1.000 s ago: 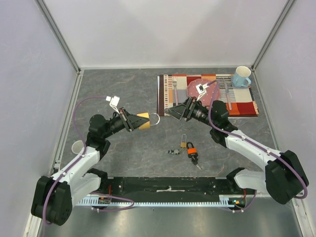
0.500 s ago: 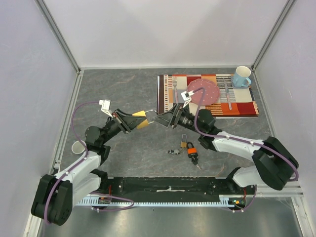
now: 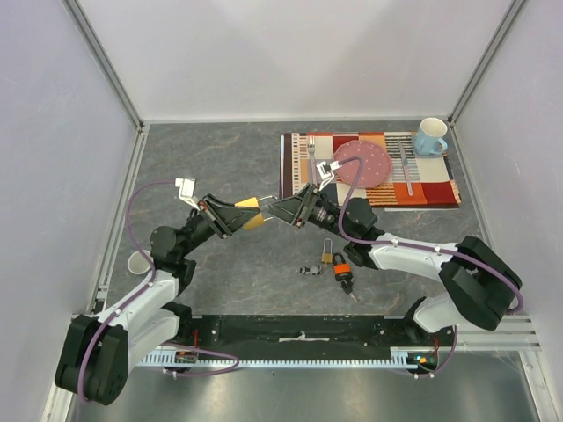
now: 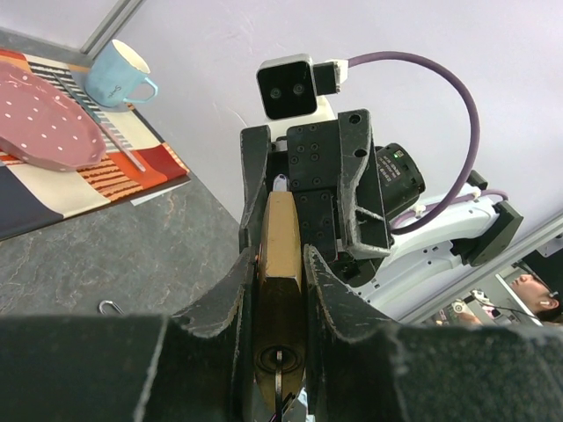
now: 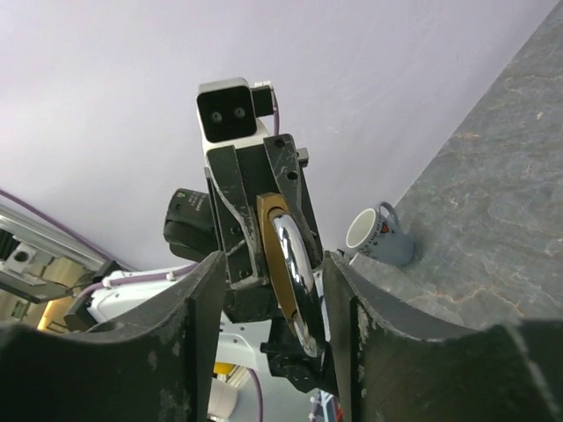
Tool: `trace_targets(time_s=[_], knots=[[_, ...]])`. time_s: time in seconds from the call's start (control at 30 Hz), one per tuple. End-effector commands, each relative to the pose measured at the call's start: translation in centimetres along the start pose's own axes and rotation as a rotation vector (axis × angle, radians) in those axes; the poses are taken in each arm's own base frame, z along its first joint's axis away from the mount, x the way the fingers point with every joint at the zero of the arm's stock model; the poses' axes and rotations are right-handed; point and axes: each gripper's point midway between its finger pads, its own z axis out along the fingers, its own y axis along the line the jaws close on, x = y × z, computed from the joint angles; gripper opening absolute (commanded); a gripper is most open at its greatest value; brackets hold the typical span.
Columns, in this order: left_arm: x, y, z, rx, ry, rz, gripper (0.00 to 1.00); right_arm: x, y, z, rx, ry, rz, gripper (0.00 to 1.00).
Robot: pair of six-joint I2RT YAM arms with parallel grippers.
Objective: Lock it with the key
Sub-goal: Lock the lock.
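Observation:
A brass padlock (image 3: 252, 214) is held off the table, with my left gripper (image 3: 247, 216) shut on its body. In the left wrist view the padlock (image 4: 281, 230) sits between the pads, and a key (image 4: 280, 391) is in its keyhole. My right gripper (image 3: 280, 211) faces it from the right. In the right wrist view the chrome shackle (image 5: 296, 264) lies between the fingers of the right gripper (image 5: 273, 265). A gap shows on the left side of the shackle, and the right finger is close to it.
Two more padlocks, a brass one (image 3: 327, 257) and an orange one (image 3: 342, 268), lie with small keys (image 3: 310, 270) on the table in front. A placemat (image 3: 440, 189) at the back right carries a pink plate (image 3: 362, 161), a fork, a knife and a blue mug (image 3: 430, 136). A white cup (image 3: 138, 261) stands at the left.
My right arm has swung left from over the placemat to the padlock, and its jaws have narrowed around the shackle. My left arm drew back slightly, still gripping the padlock.

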Motion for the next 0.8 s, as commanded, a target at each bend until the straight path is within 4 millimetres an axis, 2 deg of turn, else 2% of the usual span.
trace_targets(time_s=[0.0, 0.13, 0.33, 0.37, 0.43, 0.63, 0.77], knots=[[-1.7, -3.1, 0.2, 0.102, -0.057, 0.049, 0.02, -2.0, 2.8, 0.9, -0.088, -0.073, -0.012, 0.52], [-1.7, -3.1, 0.2, 0.102, -0.057, 0.049, 0.02, -2.2, 3.1, 1.3, -0.101, -0.085, 0.001, 0.43], [-1.4, -3.2, 0.2, 0.110, -0.034, 0.050, 0.02, -2.2, 3.2, 1.9, -0.110, -0.075, 0.003, 0.15], [-1.3, -3.3, 0.2, 0.114, -0.029, 0.051, 0.02, -2.2, 3.3, 1.9, -0.111, -0.078, 0.005, 0.06], [-1.1, -3.5, 0.1, 0.122, -0.012, 0.056, 0.02, -2.2, 3.2, 1.9, -0.107, -0.079, 0.000, 0.00], [-0.6, -3.3, 0.1, 0.118, 0.016, 0.058, 0.02, -2.4, 3.2, 1.8, -0.092, -0.083, -0.026, 0.00], [-0.2, -2.3, 0.1, 0.076, 0.036, 0.055, 0.06, -2.6, 3.3, 1.4, -0.071, -0.088, -0.061, 0.00]])
